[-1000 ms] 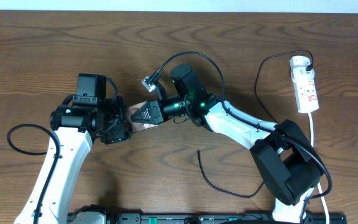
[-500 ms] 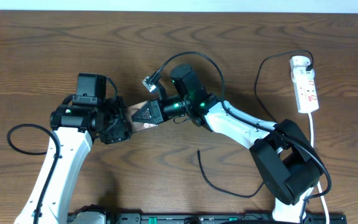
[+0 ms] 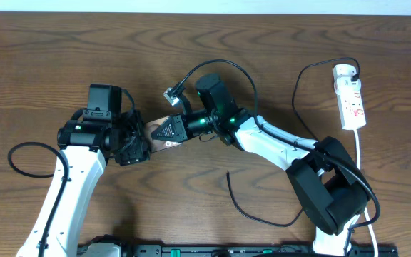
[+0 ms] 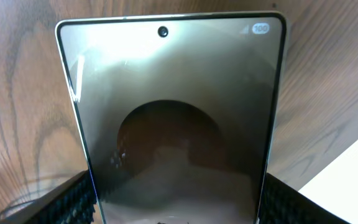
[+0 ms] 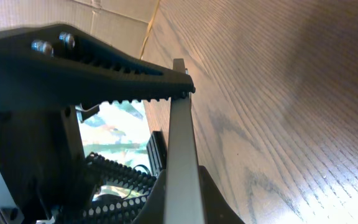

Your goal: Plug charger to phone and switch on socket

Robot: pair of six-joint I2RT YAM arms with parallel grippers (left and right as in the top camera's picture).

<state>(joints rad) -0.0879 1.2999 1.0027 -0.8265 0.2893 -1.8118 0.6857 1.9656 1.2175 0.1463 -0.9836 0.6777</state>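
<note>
The phone (image 4: pixel 176 118) fills the left wrist view, dark screen up, held above the wooden table. My left gripper (image 4: pixel 179 190) is opening around it, and its ridged fingers (image 4: pixel 73 196) are at the two long sides. Edge-on in the right wrist view, the phone (image 5: pixel 182 162) sits between the jaws of my right gripper (image 5: pixel 188 134), shut on its thin body. From overhead, both grippers meet at the phone (image 3: pixel 170 145), left (image 3: pixel 140 139) and right (image 3: pixel 164 130). The charger cable (image 3: pixel 296 93) runs from the socket (image 3: pixel 352 100) at the right. Its free tip (image 3: pixel 228 175) lies on the table, apart from the phone.
A white cord (image 3: pixel 360 153) leaves the socket toward the front edge. My right arm's own black cable (image 3: pixel 220 63) arcs above its wrist. A black rail (image 3: pixel 227 250) runs along the table's front edge. A pale wall borders the far edge.
</note>
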